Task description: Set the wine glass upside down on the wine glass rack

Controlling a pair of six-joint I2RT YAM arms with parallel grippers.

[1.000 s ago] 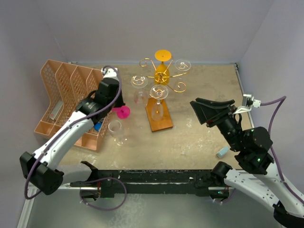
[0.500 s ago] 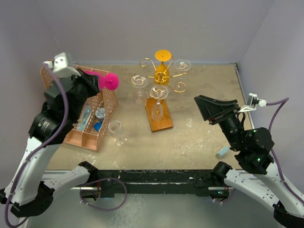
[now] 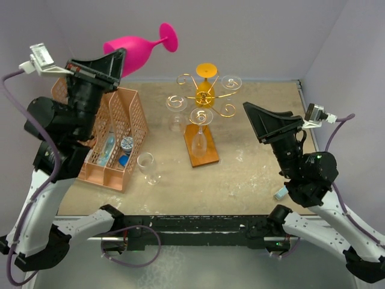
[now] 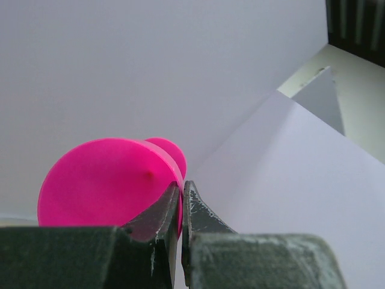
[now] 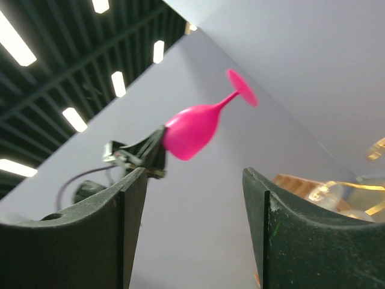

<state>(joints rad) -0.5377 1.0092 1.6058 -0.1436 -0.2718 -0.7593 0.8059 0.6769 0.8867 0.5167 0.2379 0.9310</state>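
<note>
Top external view has the left claw (image 3: 120, 63) pinching the pink glass (image 3: 137, 49) by its bowl, high over the table (image 3: 252, 174), stem near level, foot aimed right toward the rack (image 3: 203, 96) standing lower; the right claw (image 3: 257, 123) hangs spread, empty

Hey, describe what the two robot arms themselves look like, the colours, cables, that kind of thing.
Both the left arm and the right arm have black rounded joints, with white shell links lower down. A purple cable loops along each, and a small white camera box sits at each wrist. The jaws are broad, black and wedge-shaped, with scuffed edges up close.
</note>
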